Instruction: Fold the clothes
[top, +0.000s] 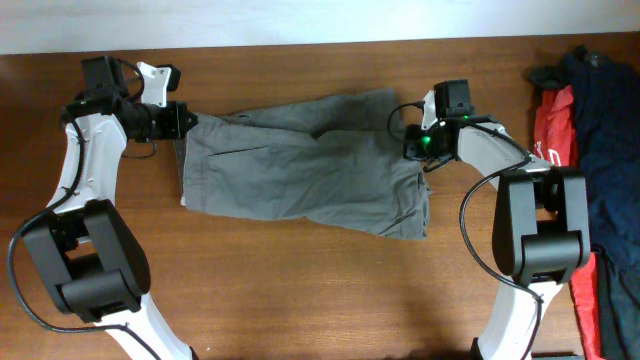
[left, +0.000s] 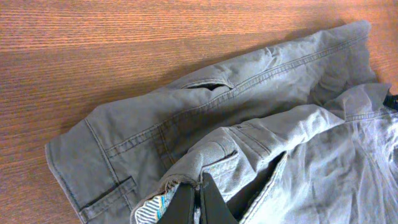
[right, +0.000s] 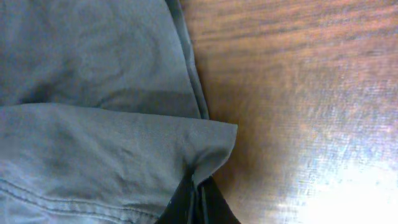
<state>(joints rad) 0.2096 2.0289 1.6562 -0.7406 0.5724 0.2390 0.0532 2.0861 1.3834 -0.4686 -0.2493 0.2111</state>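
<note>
One pair of shorts (top: 300, 165) lies spread across the middle of the overhead frame, on the table (top: 300, 300). Upper left, the left claw (top: 186, 120) is clamped on the waistband (left: 99, 174). Its wrist cam shows striped lining (left: 152, 208) that the overhead misses. Right of centre, the right claw (top: 410, 145) pinches a hem corner (right: 211, 149). Only the overhead catches the red garment (top: 552, 125) and navy garments (top: 610, 110) at the right edge.

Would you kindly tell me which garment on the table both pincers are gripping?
The grey-olive shorts spread mid-table: the left pincer and right pincer pinch opposite ends. The red garment and navy garments lie piled aside, untouched.
</note>
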